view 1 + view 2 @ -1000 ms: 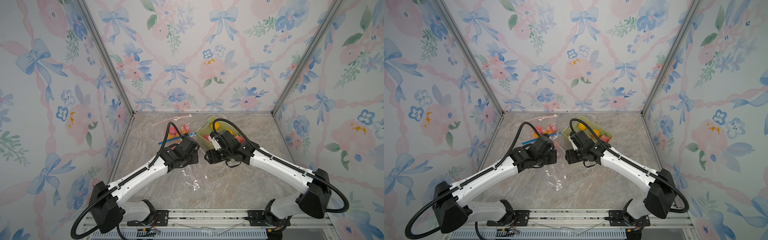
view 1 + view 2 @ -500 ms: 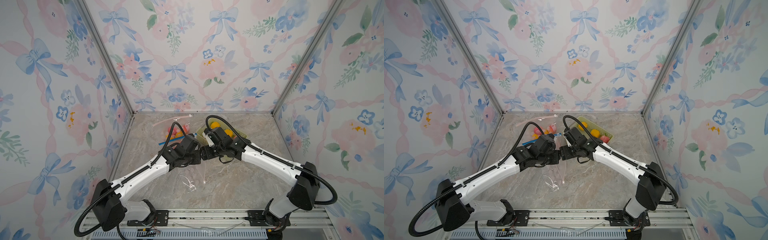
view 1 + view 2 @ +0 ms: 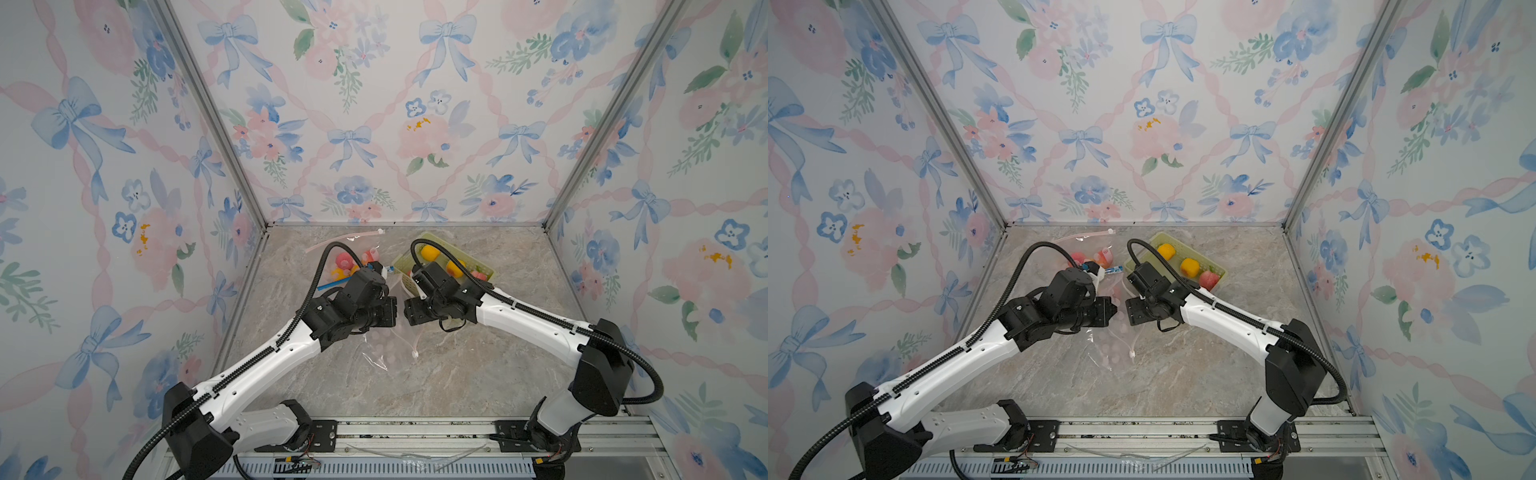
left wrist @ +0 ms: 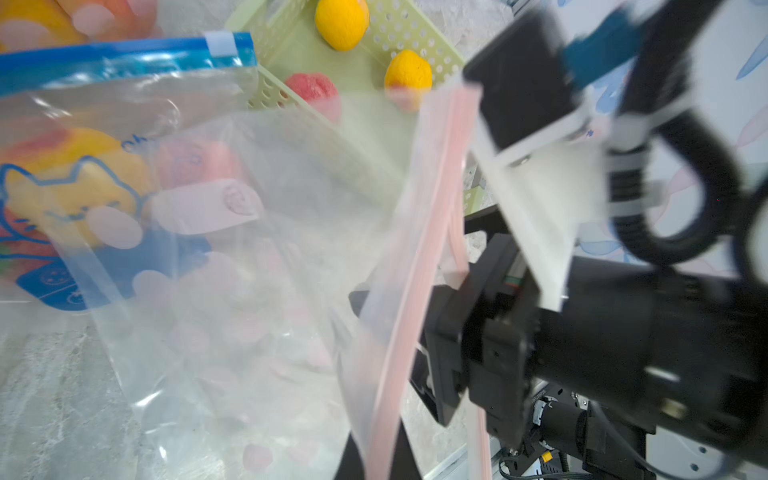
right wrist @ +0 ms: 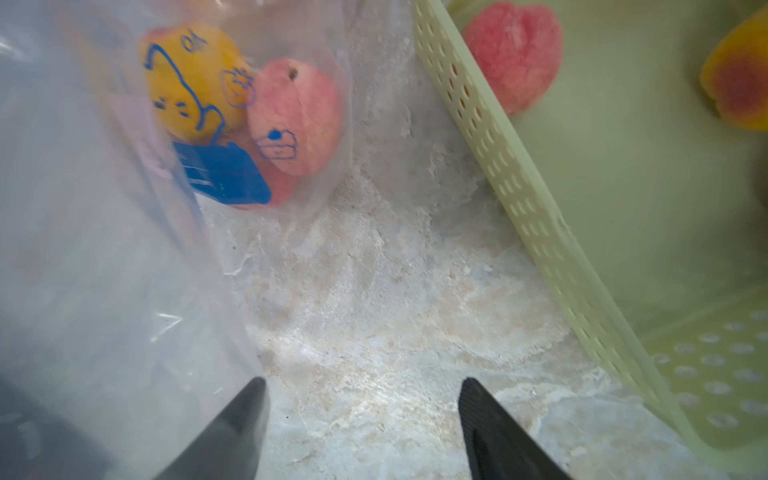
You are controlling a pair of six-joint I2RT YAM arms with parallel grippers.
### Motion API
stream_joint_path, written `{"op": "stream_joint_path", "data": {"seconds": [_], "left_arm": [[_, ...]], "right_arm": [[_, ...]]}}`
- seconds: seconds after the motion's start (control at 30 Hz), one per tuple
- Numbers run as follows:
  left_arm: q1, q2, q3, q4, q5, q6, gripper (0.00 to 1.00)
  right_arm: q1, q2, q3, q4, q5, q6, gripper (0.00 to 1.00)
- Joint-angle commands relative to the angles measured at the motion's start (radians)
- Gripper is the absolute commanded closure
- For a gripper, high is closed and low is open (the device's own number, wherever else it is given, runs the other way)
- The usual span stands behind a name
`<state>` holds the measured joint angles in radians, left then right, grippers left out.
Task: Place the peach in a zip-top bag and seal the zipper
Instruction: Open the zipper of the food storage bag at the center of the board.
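A clear zip-top bag (image 3: 386,349) with pink dots and a pink zipper (image 4: 415,291) hangs over the marble floor. My left gripper (image 3: 390,313) (image 4: 378,457) is shut on its zipper edge. Facing it, almost touching, my right gripper (image 3: 409,311) (image 5: 360,390) is open and holds nothing. One of its fingertips (image 5: 249,399) shows through the bag's film (image 5: 104,249). Four peaches lie in the green basket (image 3: 486,270): two pink ones (image 5: 513,54) (image 3: 1208,277) and two yellow-orange ones (image 3: 1166,250) (image 3: 1190,267).
A second bag with a blue zipper (image 4: 124,58), filled with peaches (image 5: 291,116), lies at the back left near the basket (image 5: 519,187). Flowered walls close in three sides. Bare marble floor (image 3: 457,374) lies in front of both arms.
My right arm lowered its open gripper a little, still facing the left gripper. The left gripper kept its hold, and the hanging bag shifted a little.
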<state>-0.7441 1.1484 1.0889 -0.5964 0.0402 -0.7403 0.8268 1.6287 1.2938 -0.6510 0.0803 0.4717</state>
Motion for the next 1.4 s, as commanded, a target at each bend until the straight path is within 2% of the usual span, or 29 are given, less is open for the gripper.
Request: {"op": "stream_joint_path", "data": {"seconds": [0.0,0.1,0.2,0.33,0.47,0.63,0.77,0.93,1.13,1.3,1.37], "left_arm": [[0.053,-0.025,0.026,-0.085,0.019,0.021,1.00],[0.068,-0.009,0.064,-0.165,0.037,0.038,1.00],[0.067,0.012,0.084,-0.167,0.114,0.042,1.00],[0.067,0.066,0.084,-0.166,0.107,0.048,1.00],[0.068,0.130,0.085,-0.165,0.072,0.039,1.00],[0.069,0.177,0.103,-0.166,0.066,0.033,1.00],[0.069,0.180,0.107,-0.165,0.058,0.028,1.00],[0.069,0.177,0.112,-0.164,0.055,0.023,1.00],[0.069,0.169,0.107,-0.163,0.005,-0.002,1.00],[0.069,0.153,0.097,-0.156,-0.038,-0.037,1.00],[0.069,0.147,0.092,-0.152,-0.058,-0.051,1.00]], "right_arm": [[-0.062,-0.021,-0.068,-0.082,0.053,0.013,0.32],[-0.098,-0.033,-0.097,-0.107,0.046,-0.007,0.38],[-0.089,-0.022,-0.079,-0.132,-0.007,-0.032,0.40],[-0.034,-0.013,-0.033,-0.118,-0.071,-0.052,0.31],[0.008,-0.017,0.043,-0.123,-0.081,-0.060,0.28],[0.010,-0.061,0.079,-0.086,-0.106,-0.062,0.23],[-0.024,-0.119,0.075,-0.031,-0.134,-0.049,0.23],[-0.151,-0.160,0.092,0.044,-0.159,-0.015,0.24],[-0.295,-0.021,0.187,0.048,-0.074,-0.021,0.23],[-0.345,0.164,0.307,0.053,0.012,-0.035,0.21],[-0.358,0.237,0.352,0.058,-0.006,-0.031,0.21]]}}
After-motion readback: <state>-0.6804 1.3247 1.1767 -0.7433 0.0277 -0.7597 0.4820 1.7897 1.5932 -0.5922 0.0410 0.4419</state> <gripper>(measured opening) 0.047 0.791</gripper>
